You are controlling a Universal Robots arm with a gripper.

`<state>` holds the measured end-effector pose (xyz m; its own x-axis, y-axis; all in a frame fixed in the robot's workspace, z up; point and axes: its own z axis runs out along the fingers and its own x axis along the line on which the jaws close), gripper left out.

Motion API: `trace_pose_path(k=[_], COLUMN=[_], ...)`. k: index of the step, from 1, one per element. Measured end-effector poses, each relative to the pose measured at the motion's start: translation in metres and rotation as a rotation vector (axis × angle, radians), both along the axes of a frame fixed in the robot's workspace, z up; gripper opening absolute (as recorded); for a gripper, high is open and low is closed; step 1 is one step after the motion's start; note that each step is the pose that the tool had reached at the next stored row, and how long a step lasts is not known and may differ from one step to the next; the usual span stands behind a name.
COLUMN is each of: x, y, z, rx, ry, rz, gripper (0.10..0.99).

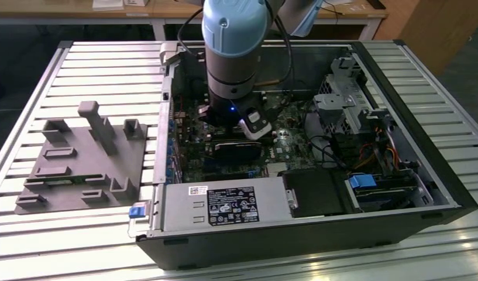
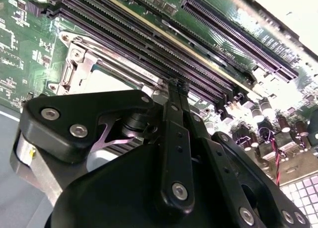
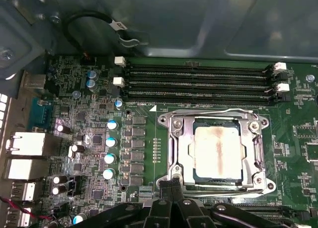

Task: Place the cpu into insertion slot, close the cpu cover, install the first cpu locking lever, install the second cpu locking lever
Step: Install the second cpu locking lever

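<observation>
The cpu (image 3: 218, 153), a dull silver square with a brownish smear, lies in the insertion slot (image 3: 218, 122). The silvery cpu cover (image 3: 181, 153) lies flat around it. Thin wire levers run flat along two opposite sides of the cover, one (image 3: 213, 111) by the memory slots and one (image 3: 223, 190) on the gripper's side. My gripper (image 3: 171, 184) is shut, its narrow fingertips together at the cover's corner beside that second lever's end. In the second wrist view the gripper (image 2: 176, 85) is low over the cover (image 2: 92, 69). Nothing shows between the fingers.
Long black memory slots (image 3: 198, 81) run beside the socket. Capacitors (image 3: 112, 141) and rear ports (image 3: 25, 143) stand on its other side. The arm (image 1: 232, 70) reaches into the open case, with the power supply (image 1: 223, 205), a drive cage (image 1: 348, 99) and a grey fixture (image 1: 82, 158) nearby.
</observation>
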<state>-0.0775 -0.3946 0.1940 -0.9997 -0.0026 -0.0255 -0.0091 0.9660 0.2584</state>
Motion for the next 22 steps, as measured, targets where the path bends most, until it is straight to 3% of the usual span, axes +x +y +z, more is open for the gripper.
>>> trace_pose_path(k=[16, 22], x=[-0.0026, -0.0026], y=[0.0046, 0.0047], z=[-0.0024, 0.0108], rx=[0.009, 0.009], ry=[0.0000, 0.0000], rz=[0.000, 0.000], gripper=[0.122, 0.122])
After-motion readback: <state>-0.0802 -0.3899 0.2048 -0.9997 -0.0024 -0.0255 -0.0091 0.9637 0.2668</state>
